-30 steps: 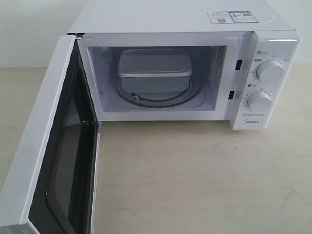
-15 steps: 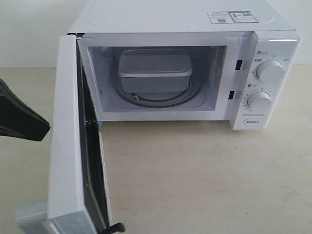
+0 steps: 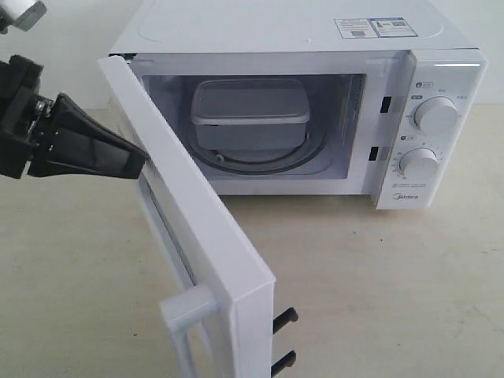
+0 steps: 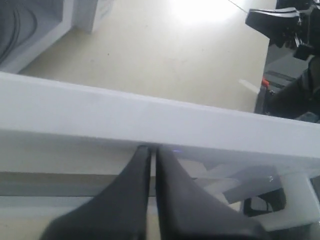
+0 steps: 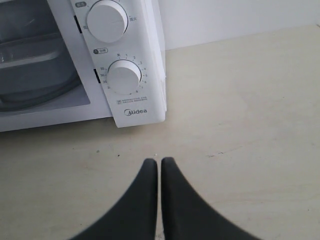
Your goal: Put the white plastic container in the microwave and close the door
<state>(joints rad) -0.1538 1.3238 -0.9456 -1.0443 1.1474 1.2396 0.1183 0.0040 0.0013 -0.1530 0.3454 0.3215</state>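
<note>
The white plastic container (image 3: 250, 114) sits lidded on the glass turntable inside the microwave (image 3: 441, 134). Its door (image 3: 193, 228) stands about half open, swung toward the cavity, handle (image 3: 187, 323) near the bottom edge of the exterior view. My left gripper (image 3: 140, 157) is shut with nothing held, its tips pressed against the door's outer face; in the left wrist view the left gripper (image 4: 153, 148) meets the door's white edge (image 4: 160, 120). My right gripper (image 5: 160, 161) is shut and empty, hovering over the table in front of the microwave's lower dial (image 5: 124, 77).
Two black latch hooks (image 3: 285, 318) stick out of the door's free edge. The beige table (image 3: 378, 291) spreads in front of the microwave. Stickers (image 3: 375, 27) lie on the microwave's top. Part of the other arm (image 4: 285, 25) shows in the left wrist view.
The door has swung from wide open to about half shut. My left gripper has moved in from the left and now pushes against the door's outside.
</note>
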